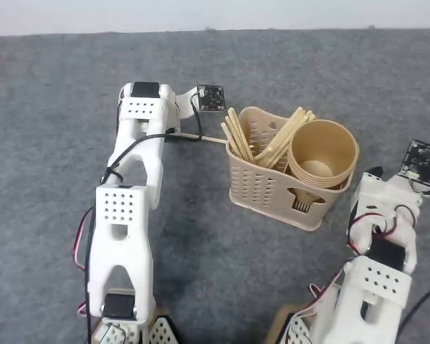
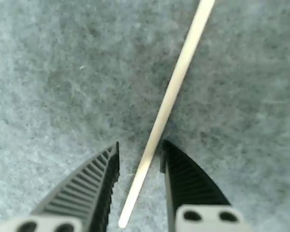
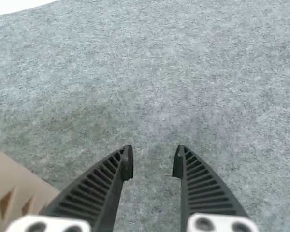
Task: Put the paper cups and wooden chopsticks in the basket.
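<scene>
Left wrist view, left jaws spread astride 1 chopstick [image 2: 169, 101] on carpet [image 2: 63, 72], right jaws spread, cups [image 1: 322, 154] in basket [image 1: 261, 193]

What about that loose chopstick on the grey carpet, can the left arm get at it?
Probably yes. The left gripper is open and straddles the chopstick, which lies flat on the carpet with nothing over it or against it there.

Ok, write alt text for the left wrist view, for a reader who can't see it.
A single wooden chopstick lies on the grey mat, running between the two black fingers of the open left gripper. It sits nearer one finger than the other, and neither visibly clamps it.
</scene>
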Robot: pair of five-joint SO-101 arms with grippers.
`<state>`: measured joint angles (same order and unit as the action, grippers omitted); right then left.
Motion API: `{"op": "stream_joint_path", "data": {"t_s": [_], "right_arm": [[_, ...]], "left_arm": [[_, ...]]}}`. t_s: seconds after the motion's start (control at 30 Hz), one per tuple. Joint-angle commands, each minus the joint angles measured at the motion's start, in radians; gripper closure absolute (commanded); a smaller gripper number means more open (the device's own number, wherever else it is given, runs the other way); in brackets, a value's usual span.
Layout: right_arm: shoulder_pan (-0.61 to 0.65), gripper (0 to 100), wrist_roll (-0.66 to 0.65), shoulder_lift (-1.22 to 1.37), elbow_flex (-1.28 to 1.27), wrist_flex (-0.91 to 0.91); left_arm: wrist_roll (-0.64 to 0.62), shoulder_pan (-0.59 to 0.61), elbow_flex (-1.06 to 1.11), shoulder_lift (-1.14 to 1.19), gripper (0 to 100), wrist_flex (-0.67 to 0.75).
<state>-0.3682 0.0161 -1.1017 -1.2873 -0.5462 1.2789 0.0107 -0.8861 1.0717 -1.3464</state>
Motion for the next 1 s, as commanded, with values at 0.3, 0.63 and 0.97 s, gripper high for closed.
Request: {"op": "stream_joint_path", "data": {"t_s": [0.3, 0.63, 0.97], "right_arm": [[0.004, 84.9, -0.015, -0.010, 0.012, 0.019], [0.005, 84.9, -0.015, -0.010, 0.011, 0.019], [0.005, 85.0, -0.015, -0.010, 0.011, 0.019]], "left_arm": [[0.123, -0.083, -0.021, 0.066, 94, -0.112], [0.175, -0.098, -0.220, 0.186, 96, -0.279], [0.186, -0.075, -0.406, 0.221, 99, -0.408]]}}
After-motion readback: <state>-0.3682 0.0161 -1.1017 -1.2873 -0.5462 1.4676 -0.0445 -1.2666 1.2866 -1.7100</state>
